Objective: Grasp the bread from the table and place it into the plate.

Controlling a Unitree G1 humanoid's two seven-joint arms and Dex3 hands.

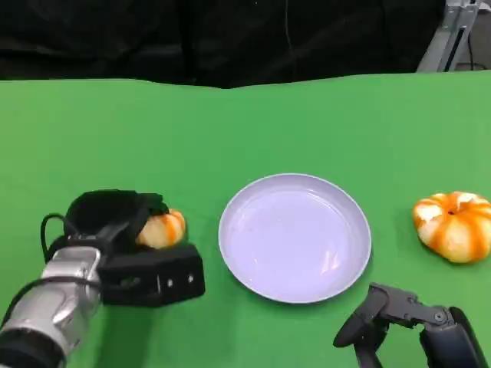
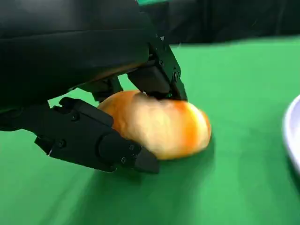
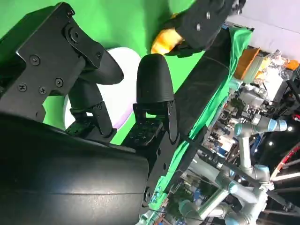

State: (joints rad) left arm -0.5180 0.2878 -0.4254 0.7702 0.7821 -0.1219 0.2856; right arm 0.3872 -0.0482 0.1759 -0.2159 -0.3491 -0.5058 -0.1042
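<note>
1. On the green table [image 1: 245,130], left of centre: bread [image 1: 163,228], a small oval bun, orange-striped, resting on the cloth.
2. Left hand [image 1: 115,222]: set over the bread; in the left wrist view one finger [image 2: 157,77] presses its top and another [image 2: 93,140] lies against its near side. Fingers are still closing around it, in contact; the bread appears not yet lifted.
3. Long axis of the bread: runs roughly left to right across the table, its free end pointing toward the plate [image 1: 294,238].
4. Plate: lavender, round, at the table's centre, just beside the bread on its right, apart from it. Judged: the carry goes rightward, along the bread's own axis.
5. Right hand [image 1: 383,322]: low at the near edge, beside the plate, fingers apart, holding nothing. Farther from the bread than the left.
6. Second orange-striped bun [image 1: 454,226]: right of the plate, well apart from either hand.
</note>
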